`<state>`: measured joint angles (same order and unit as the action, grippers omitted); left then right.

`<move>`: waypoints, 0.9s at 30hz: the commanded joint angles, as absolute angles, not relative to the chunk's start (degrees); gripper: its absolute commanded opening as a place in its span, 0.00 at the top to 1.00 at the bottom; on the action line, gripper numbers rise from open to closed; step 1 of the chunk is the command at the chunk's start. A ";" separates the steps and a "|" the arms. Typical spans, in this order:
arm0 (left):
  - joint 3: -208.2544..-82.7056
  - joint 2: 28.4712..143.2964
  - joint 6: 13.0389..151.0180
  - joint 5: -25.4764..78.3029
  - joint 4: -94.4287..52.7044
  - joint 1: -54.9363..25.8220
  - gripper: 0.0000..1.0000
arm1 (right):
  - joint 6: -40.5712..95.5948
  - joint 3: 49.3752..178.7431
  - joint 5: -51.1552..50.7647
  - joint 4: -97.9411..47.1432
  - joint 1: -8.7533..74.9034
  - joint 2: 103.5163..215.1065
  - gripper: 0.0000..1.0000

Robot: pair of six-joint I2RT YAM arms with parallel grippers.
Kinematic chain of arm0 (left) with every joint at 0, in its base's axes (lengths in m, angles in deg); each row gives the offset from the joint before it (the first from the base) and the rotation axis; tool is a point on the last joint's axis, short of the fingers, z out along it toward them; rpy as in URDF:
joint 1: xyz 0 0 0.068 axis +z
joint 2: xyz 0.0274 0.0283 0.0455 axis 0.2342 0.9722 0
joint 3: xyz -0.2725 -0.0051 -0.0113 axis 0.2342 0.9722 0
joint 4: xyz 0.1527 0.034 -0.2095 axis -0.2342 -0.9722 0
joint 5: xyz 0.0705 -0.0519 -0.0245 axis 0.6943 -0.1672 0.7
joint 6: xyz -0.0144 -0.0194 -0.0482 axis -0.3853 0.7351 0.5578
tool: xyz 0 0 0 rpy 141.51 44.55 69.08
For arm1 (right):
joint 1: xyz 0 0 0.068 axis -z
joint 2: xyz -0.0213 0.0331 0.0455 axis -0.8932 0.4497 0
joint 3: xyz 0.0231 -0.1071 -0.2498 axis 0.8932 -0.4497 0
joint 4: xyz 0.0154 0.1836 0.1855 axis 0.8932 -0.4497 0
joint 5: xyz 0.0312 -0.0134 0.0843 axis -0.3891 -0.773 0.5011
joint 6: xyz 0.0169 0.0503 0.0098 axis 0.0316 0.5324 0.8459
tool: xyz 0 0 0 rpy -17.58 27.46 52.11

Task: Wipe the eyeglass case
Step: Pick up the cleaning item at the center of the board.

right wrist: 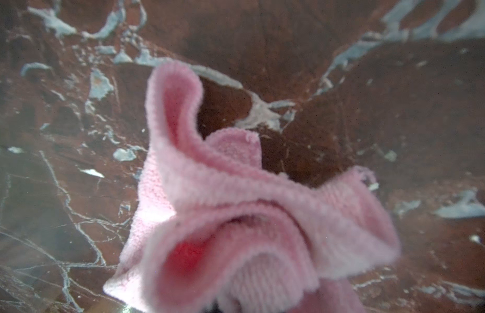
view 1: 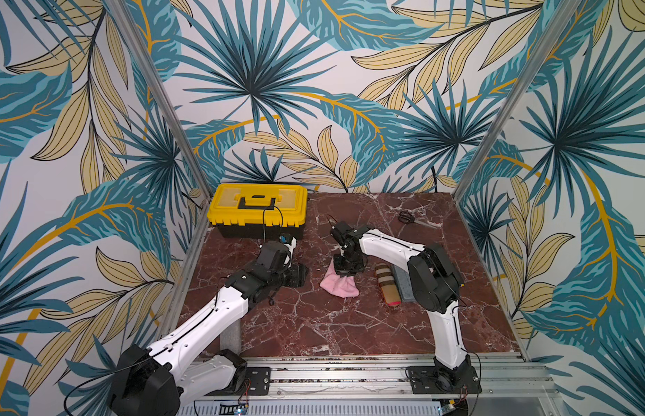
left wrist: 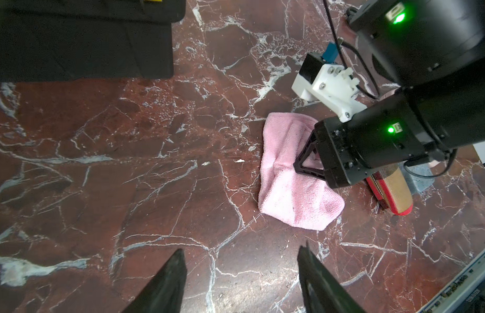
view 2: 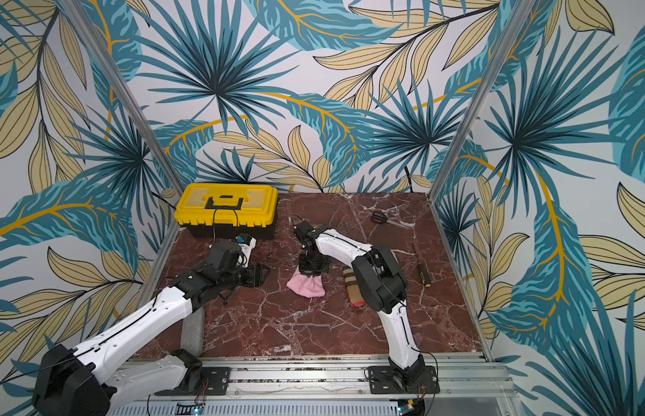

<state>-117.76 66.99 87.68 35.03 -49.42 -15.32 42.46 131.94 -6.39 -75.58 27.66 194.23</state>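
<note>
Pink cloth sat clenched in the right gripper, eyeglass case just beside its jaws; left gripper stood released over bare marble tabletop.

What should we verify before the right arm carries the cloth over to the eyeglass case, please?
1. Right gripper shut on the pink cloth: ok, its jaws pinch a fold.
2. Cloth clear of the table: not ok, most of it lies on the marble.
3. Eyeglass case uncovered and reachable: ok, it lies beside the cloth, apart from it, next to a grey pad.
4. Case steadied for wiping: not ok, the left gripper is open, holds nothing and is on the far side of the cloth from the case.
5. Grip firm enough to wipe with: cannot tell.
</note>
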 commanded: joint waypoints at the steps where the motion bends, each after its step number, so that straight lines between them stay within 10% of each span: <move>1: -116.50 66.93 86.88 36.04 -47.87 -14.95 0.33 | 40.66 133.15 -7.27 -77.12 27.60 196.12 0.91; 27: -115.79 62.74 88.96 39.94 -51.10 -14.32 0.32 | 40.58 145.73 -13.88 -81.92 21.04 196.52 1.00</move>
<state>-117.15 64.87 86.44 37.25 -49.69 -15.04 39.45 143.89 -11.90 -81.22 23.51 194.96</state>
